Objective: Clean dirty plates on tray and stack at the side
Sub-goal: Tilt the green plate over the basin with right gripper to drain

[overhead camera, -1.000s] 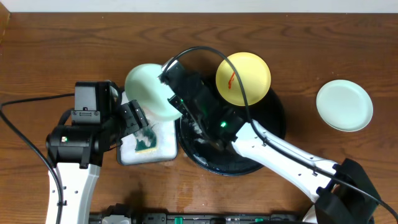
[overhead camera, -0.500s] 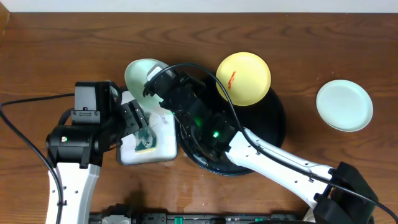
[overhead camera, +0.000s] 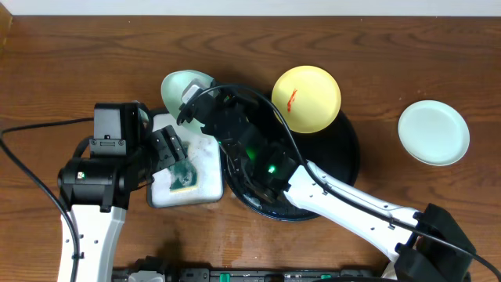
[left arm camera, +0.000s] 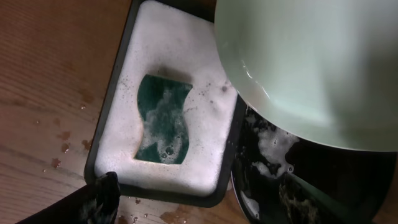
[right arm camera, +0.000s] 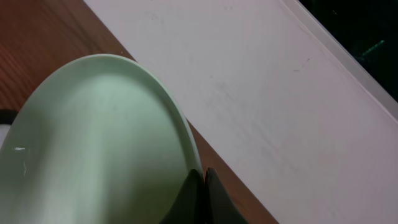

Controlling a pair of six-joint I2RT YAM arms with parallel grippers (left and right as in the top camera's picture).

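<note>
Right gripper (right arm camera: 202,177) is clamped tight on the rim of a mint-green plate (overhead camera: 180,84), which is held tilted over the far edge of the soapy tray (left arm camera: 180,56), beside the black dish (overhead camera: 344,157). Left gripper (overhead camera: 174,157) hangs over the green sponge (left arm camera: 163,118) in the foam, jaws spread wide, holding nothing. Yellow plate (overhead camera: 307,98) with a red smear leans on the dish's far rim; second mint-green plate (overhead camera: 434,132) sits well apart on the bench (overhead camera: 70,70), far right.

Brown wooden table (overhead camera: 78,63), nothing fancy. Sitting right on it: a big round black dish (overhead camera: 344,157) in the middle, a dark rectangular tray (left arm camera: 231,149) of white foam touching its left side, and a pale mint-green round plate (overhead camera: 434,132) off right. Water drops (left arm camera: 62,146) left of the tray.
</note>
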